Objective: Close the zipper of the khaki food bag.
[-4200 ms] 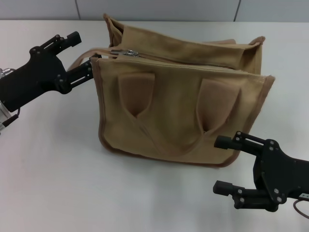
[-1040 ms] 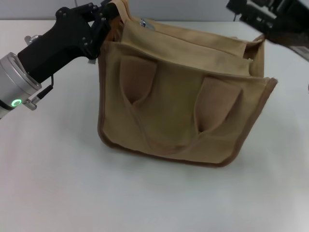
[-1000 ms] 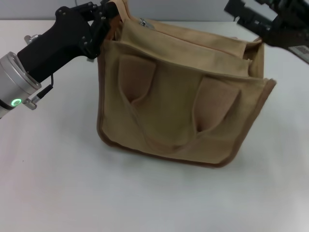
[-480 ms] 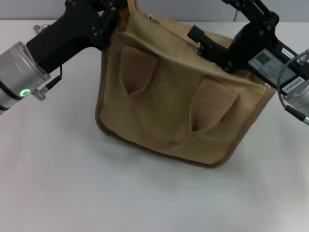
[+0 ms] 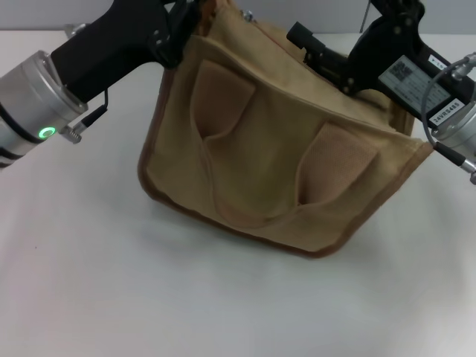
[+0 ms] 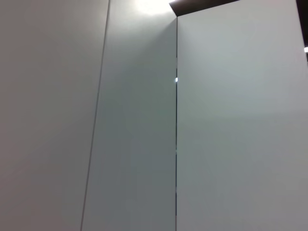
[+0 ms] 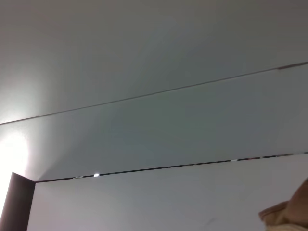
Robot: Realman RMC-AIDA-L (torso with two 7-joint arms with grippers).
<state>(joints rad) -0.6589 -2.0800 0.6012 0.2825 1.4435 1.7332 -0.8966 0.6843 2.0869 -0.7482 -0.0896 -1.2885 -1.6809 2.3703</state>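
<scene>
The fingers of the left gripper [image 5: 186, 18] are pressed against the upper left corner of the khaki food bag [image 5: 275, 163], at about 11 o'clock in the head view; they appear closed on the fabric of that corner, though the contact itself is partly hidden by the black gripper body. From there, the left arm is seen running down toward 9 o'clock, black at first and then silver, with a small green light lit on the silver section.

The right gripper [image 5: 331, 56] is placed over the bag's top edge at about 1 o'clock. One black finger [image 5: 316, 46] lies along the top panel; the fingers are wide open and holding nothing. Behind it, the right arm extends toward 3 o'clock, carrying a white label and a grey cable.

The bag is seen on the white counter [image 5: 111, 297], tilted, with its left end raised and its right end lower. Two soft handles are shown on its front face, and brown piping edges the panel. Of the zipper [image 5: 246, 14], only a small silver metal piece is visible at the bag's top edge near 12 o'clock.

In the left wrist view only pale wall panels are shown. In the right wrist view similar panels are shown, with a scrap of tan fabric [image 7: 291, 211] in one corner.
</scene>
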